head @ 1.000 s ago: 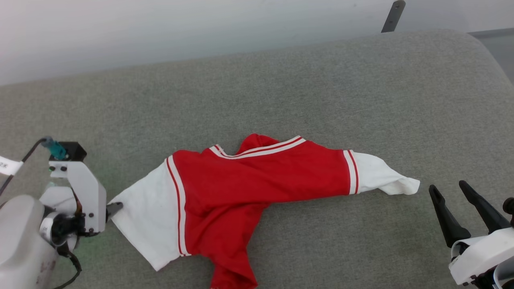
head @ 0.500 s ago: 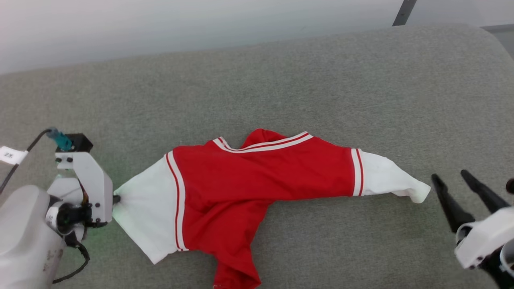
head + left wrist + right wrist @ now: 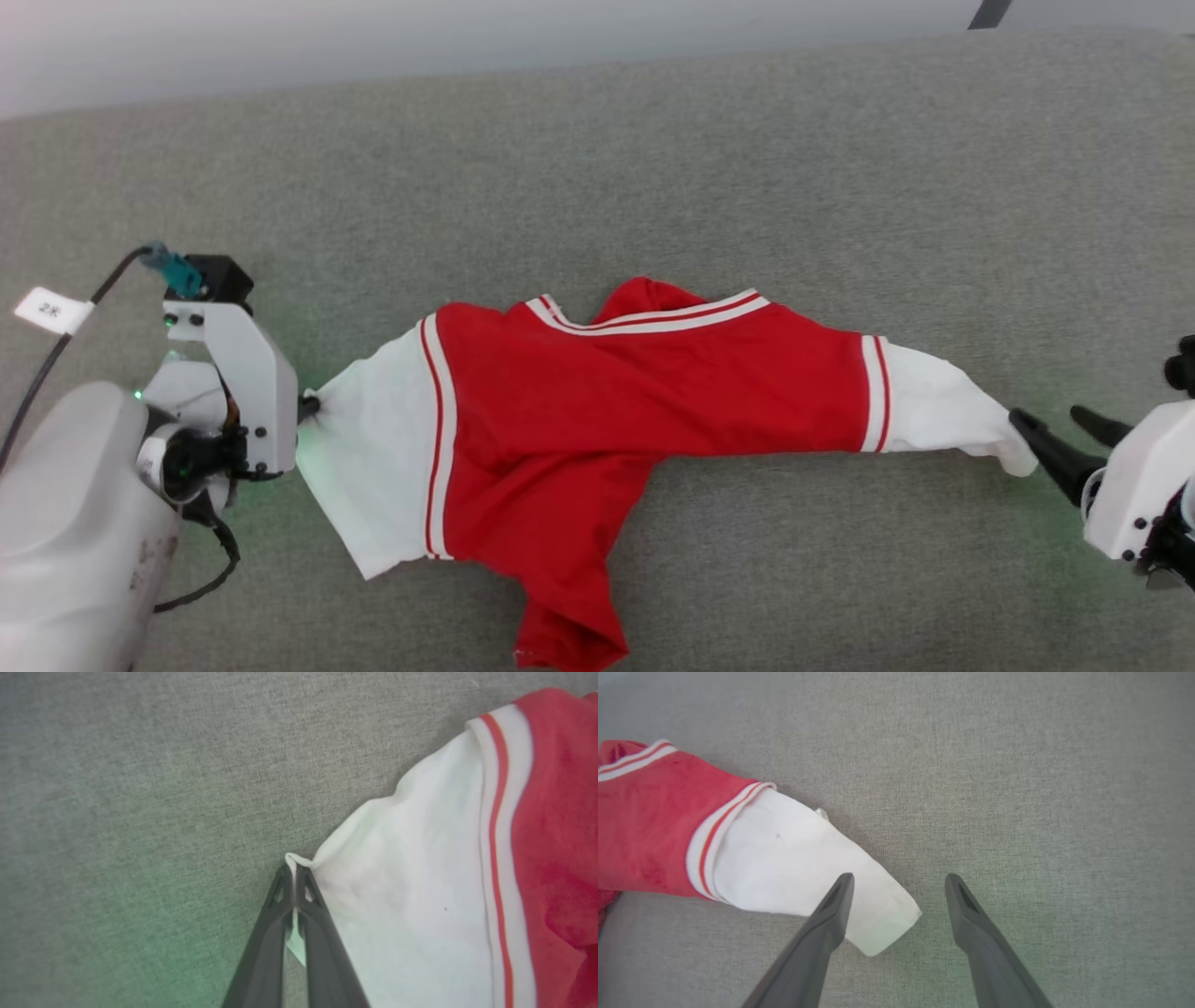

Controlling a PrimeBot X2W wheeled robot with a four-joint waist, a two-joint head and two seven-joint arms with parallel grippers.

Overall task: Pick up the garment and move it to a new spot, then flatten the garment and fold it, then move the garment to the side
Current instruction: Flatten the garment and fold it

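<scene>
Garment [image 3: 653,392] sleeve nipped in L tool [image 3: 294,871], R tool [image 3: 899,883] agape

The garment [image 3: 644,392], red with white sleeves, lies crumpled, stretched sideways on grey fabric.

The garment [image 3: 653,392] is soft matt cloth (ribbed trim) — the grey surface [image 3: 653,140], coarse woven fabric.

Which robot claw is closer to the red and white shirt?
Left. The left gripper is shut on the edge of one white sleeve of the garment. The right gripper is open at the other sleeve's tip, one finger over it, not gripping.
</scene>
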